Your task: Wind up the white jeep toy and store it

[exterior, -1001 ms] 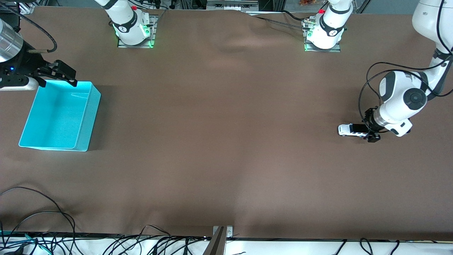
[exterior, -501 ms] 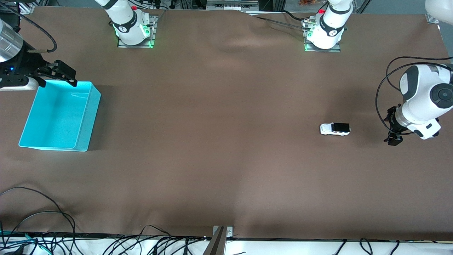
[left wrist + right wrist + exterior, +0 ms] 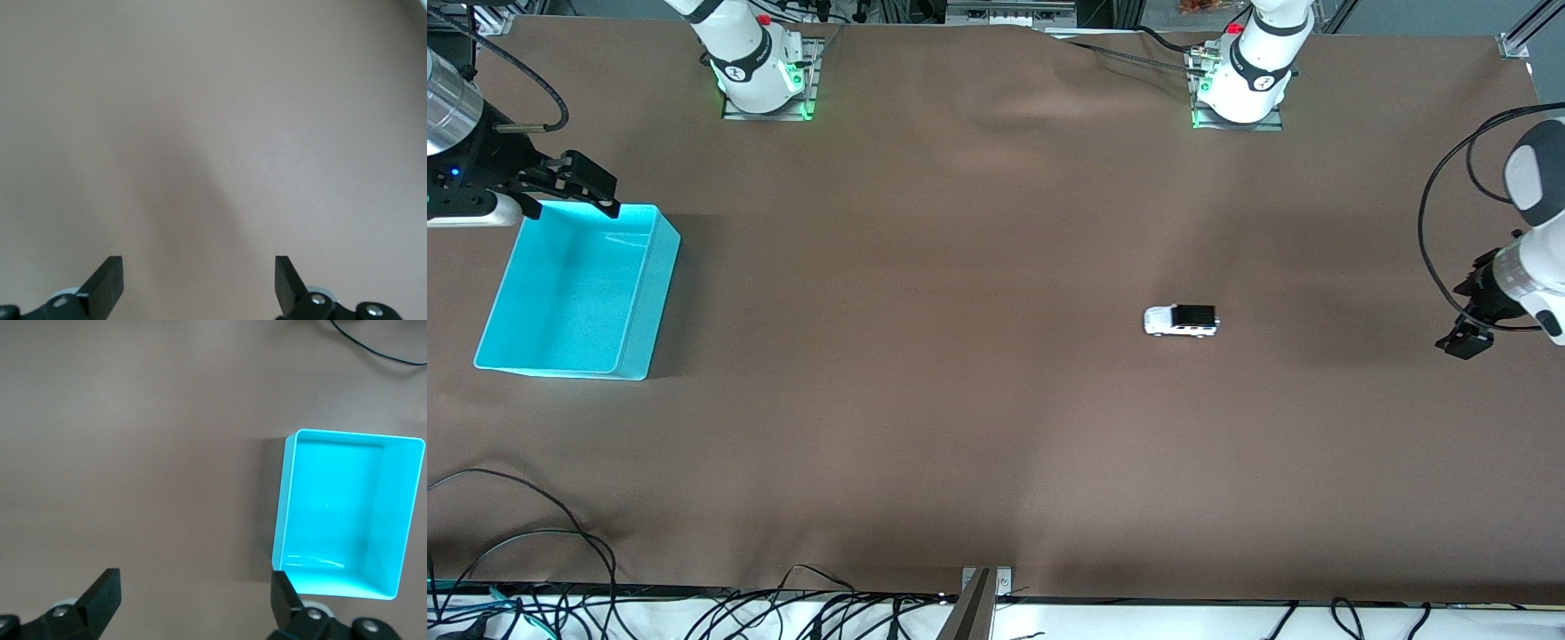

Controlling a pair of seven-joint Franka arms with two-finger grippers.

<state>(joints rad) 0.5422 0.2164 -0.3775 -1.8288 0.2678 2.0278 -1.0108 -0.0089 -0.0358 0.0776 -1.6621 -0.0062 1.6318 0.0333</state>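
The white jeep toy (image 3: 1181,321) with a black roof stands on the brown table, free of both grippers, toward the left arm's end. My left gripper (image 3: 1469,331) is open and empty above the table near that end's edge, well apart from the jeep; its wrist view (image 3: 197,287) shows only bare cloth. My right gripper (image 3: 576,185) is open and empty over the edge of the cyan bin (image 3: 624,363) nearest the robots' bases. The bin is empty and also shows in the right wrist view (image 3: 282,515), beside that gripper (image 3: 193,600).
Both arm bases (image 3: 758,76) stand along the table's edge by the robots. Loose black cables (image 3: 534,551) lie along the edge nearest the front camera.
The jeep has rolled across the table from the left gripper toward the right arm's end. The left gripper has let go of it and drawn back toward the table's end. The right arm has not moved.
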